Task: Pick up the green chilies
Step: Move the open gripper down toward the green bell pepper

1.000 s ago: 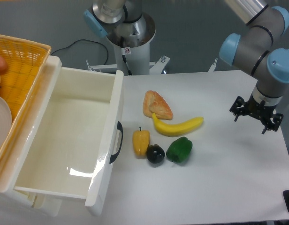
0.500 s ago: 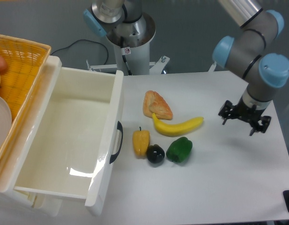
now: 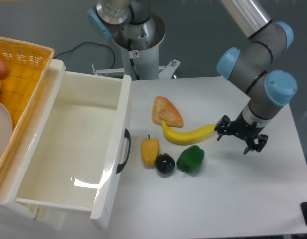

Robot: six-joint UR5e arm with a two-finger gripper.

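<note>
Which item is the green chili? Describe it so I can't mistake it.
Start at the white drawer's black handle and follow the row of three items rightward. The green chili is last, just below the banana: glossy, lumpy, bright green, unlike the yellow pepper and black fruit.

Around the banana: bread lay just behind, yellow pepper and dark fruit in front, white bin far left.

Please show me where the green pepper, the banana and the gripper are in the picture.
green pepper (image 3: 190, 159), fixed camera, middle of its glossy body
banana (image 3: 188, 134), fixed camera, middle of its curve
gripper (image 3: 238, 137), fixed camera, midway between its fingertips
</note>
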